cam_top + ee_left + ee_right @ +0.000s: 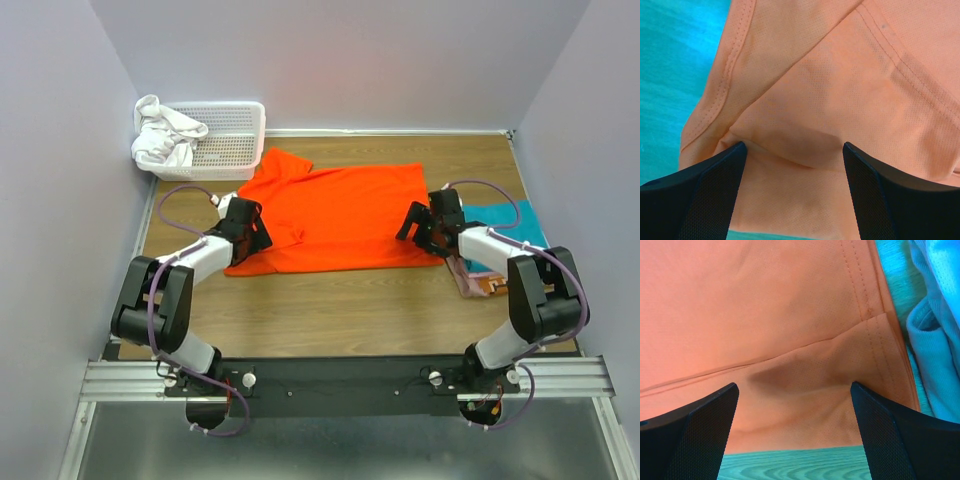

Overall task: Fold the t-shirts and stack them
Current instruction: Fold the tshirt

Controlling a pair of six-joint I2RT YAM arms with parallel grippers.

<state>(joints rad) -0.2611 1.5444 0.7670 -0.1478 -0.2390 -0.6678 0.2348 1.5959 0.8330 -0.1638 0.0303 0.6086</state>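
A bright orange t-shirt (pixel 340 215) lies spread flat across the middle of the table. My left gripper (pixel 252 232) is open over its left end near the sleeve; the left wrist view shows orange cloth (pixel 840 100) between the spread fingers (pixel 705 195). My right gripper (pixel 420 228) is open over the shirt's right near corner; the right wrist view shows the hem (pixel 805 370) between the fingers (pixel 890 435). A teal shirt (pixel 510 225) lies folded at the right, on a pink one (pixel 470 280) and a patterned one (pixel 490 285).
A white mesh basket (pixel 235 135) with white cloth (pixel 160 135) hanging over its rim stands at the back left. Grey walls close in the table on three sides. Bare wood (pixel 340 310) lies in front of the orange shirt.
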